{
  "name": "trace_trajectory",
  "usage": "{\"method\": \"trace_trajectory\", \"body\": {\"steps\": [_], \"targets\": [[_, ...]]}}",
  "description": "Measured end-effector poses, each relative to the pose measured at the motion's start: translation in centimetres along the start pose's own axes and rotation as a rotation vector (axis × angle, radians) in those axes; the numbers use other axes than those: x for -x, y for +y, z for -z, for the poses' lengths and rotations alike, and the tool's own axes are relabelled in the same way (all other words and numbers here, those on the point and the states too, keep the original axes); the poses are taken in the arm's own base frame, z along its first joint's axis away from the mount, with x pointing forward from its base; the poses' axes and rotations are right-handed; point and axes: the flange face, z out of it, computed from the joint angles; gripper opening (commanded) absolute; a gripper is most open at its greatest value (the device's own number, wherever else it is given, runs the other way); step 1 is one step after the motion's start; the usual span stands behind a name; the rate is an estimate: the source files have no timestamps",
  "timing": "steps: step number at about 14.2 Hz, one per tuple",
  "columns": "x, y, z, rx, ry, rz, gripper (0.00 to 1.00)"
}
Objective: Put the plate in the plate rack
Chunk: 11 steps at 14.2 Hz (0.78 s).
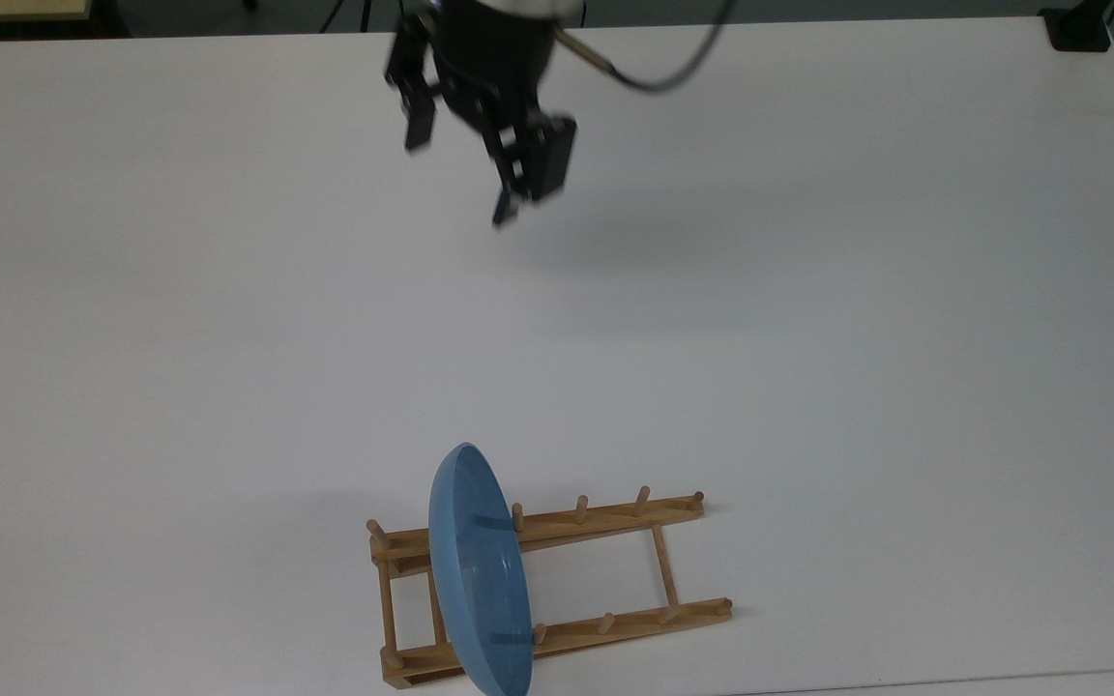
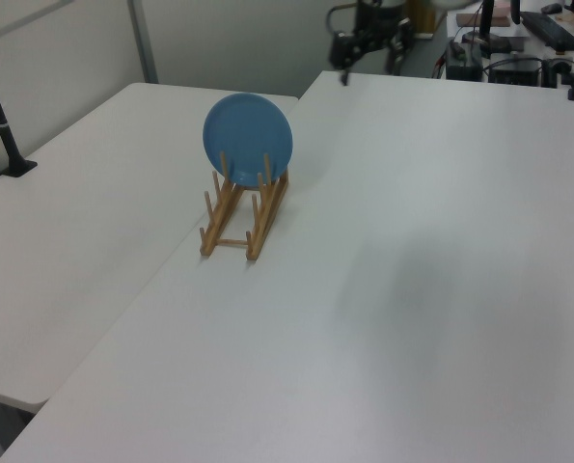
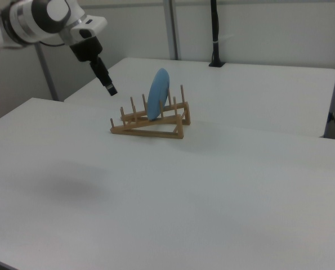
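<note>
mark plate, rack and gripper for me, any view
plate [image 1: 476, 570]: top view, on its blue concave face.
plate rack [image 1: 615, 523]: top view, on the far wooden rail, right of the plate.
gripper [image 1: 460, 172]: top view, midway between the open black fingertips.
</note>
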Motion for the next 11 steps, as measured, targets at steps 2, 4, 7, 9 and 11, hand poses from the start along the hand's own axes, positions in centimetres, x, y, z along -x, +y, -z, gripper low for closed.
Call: {"method": "trace_trajectory", "body": {"steps": [2,4,7,9,11], "targets": [[0.2,3.5,1.8,0.014,-0.108,0.116,1.0],[0.5,6.5,3.1,0.007,-0.164,0.213,1.0],[1.3,7.9,2.5,0.006,-0.19,0.362,1.0],[1.1,8.9,2.4,-0.014,-0.204,0.481,1.0],[0.1,10.7,2.6,-0.069,-0.217,0.584,1.0]]}}
